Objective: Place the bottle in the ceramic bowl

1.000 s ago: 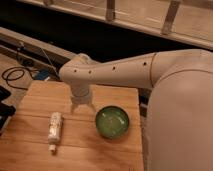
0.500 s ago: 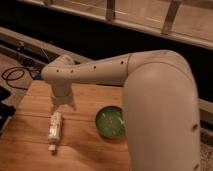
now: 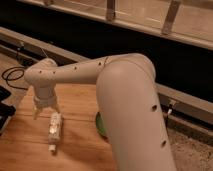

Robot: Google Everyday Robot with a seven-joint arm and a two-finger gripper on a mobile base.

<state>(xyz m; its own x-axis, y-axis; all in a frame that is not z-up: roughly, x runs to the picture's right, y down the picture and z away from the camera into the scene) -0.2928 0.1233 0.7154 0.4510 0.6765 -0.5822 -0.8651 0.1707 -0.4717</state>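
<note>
The bottle [image 3: 54, 130], slim and whitish with a pale label and a small white cap at its near end, lies on the wooden table [image 3: 30, 150]. My gripper [image 3: 45, 111] hangs well above and slightly left of the bottle's far end, pointing down, open and empty. The green ceramic bowl [image 3: 100, 125] is to the right of the bottle. Only a thin sliver of its left edge shows, because my large white arm [image 3: 130, 100] covers the rest.
A black cable [image 3: 12, 75] loops on the floor beyond the table's left corner. A dark object [image 3: 4, 114] sits at the table's left edge. A metal rail [image 3: 75, 52] and a dark wall run behind the table. Speckled floor [image 3: 192, 150] lies to the right.
My arm has swung left, away from the bowl, and the gripper has come over the bottle's far end. The arm now hides most of the bowl. The bottle has not moved.
</note>
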